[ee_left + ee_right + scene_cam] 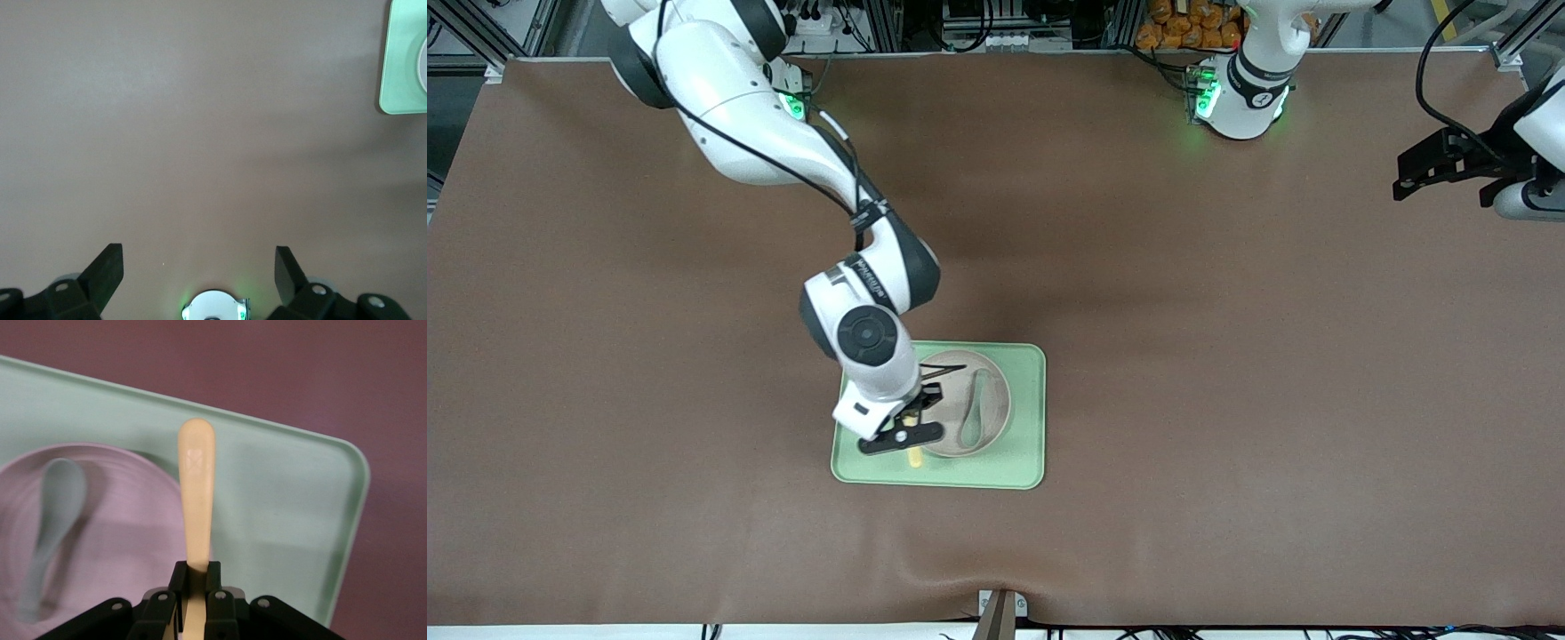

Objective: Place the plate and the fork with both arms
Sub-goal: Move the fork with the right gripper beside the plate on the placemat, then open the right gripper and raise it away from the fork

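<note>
**A:** What did you have on the table at this entry?

**B:** You had a brown cloth-like cover across the whole table, with a slight ripple at the edge nearest the front camera. A light-green rectangular tray lay on it, somewhat toward the right arm's end. Aluminium framing and cables ran along the base side, and orange items were stacked near the left arm's base.

**A:** And the plate?

**B:** The pale beige plate sat in the tray, on the part toward the left arm's end. A grey-green spoon lay in it.

**A:** Where was the fork?

**B:** You had the pale-yellow fork clamped in the right gripper. Its fingers were closed tight on the fork's lower part, the handle sticking out past them. The gripper was over the tray beside the plate, toward the right arm's end. In the right wrist view the handle crossed the plate's rim; whether it touched, you could not tell.

**A:** The left arm?

**B:** It waited. The left gripper hung over bare cover at the left arm's end of the table, well apart from the tray, fingers spread wide with nothing between them.
</note>
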Controlling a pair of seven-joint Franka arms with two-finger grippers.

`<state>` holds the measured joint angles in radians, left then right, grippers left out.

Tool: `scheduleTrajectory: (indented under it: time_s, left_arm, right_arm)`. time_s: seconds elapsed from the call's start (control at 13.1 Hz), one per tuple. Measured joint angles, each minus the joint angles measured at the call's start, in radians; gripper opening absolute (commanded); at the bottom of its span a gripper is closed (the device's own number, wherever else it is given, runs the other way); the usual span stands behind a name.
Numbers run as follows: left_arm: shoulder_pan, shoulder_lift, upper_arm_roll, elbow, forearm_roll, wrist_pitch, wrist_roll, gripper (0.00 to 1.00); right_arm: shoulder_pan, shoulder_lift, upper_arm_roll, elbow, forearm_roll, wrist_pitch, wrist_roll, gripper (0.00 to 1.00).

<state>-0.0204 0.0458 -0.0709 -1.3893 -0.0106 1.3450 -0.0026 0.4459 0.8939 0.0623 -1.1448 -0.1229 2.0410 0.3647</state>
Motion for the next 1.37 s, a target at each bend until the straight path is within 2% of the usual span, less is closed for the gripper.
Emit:
scheduleTrajectory:
  time_s: [0.15, 0.38, 0.76, 0.84, 0.92, 0.99, 1.15, 1.37]
  left_arm:
    - [0.004, 0.003, 0.004, 0.000, 0.000, 0.009, -0.001, 1.00]
    - [0.051, -0.004, 0.008, 0.001, 0.001, 0.009, 0.000, 1.00]
    - [0.079, -0.024, 0.007, 0.001, 0.001, 0.009, 0.002, 1.00]
    - [0.082, -0.025, 0.010, 0.001, 0.001, 0.009, 0.000, 1.00]
    - [0.095, -0.025, 0.014, 0.001, 0.001, 0.009, -0.001, 1.00]
    - [0.115, -0.025, 0.016, 0.001, 0.001, 0.009, 0.001, 1.00]
    - [0.133, -0.028, 0.016, 0.001, 0.000, 0.009, 0.004, 1.00]
    - [0.129, -0.041, -0.008, 0.002, 0.000, 0.004, 0.002, 1.00]
  right_arm:
    - [-0.051, -0.002, 0.020, -0.009, 0.002, -0.021, 0.002, 0.00]
    - [-0.072, -0.004, 0.026, -0.050, 0.003, -0.018, 0.019, 0.00]
    - [-0.072, -0.005, 0.030, -0.151, 0.003, 0.089, 0.081, 0.00]
    - [-0.073, -0.005, 0.030, -0.161, 0.003, 0.099, 0.090, 0.07]
    - [-0.073, -0.006, 0.030, -0.165, 0.003, 0.103, 0.096, 0.25]
    - [-0.073, -0.006, 0.030, -0.167, 0.003, 0.104, 0.102, 0.54]
    - [-0.073, -0.008, 0.030, -0.168, 0.003, 0.104, 0.118, 0.65]
    - [-0.076, -0.015, 0.030, -0.171, 0.003, 0.104, 0.122, 0.77]
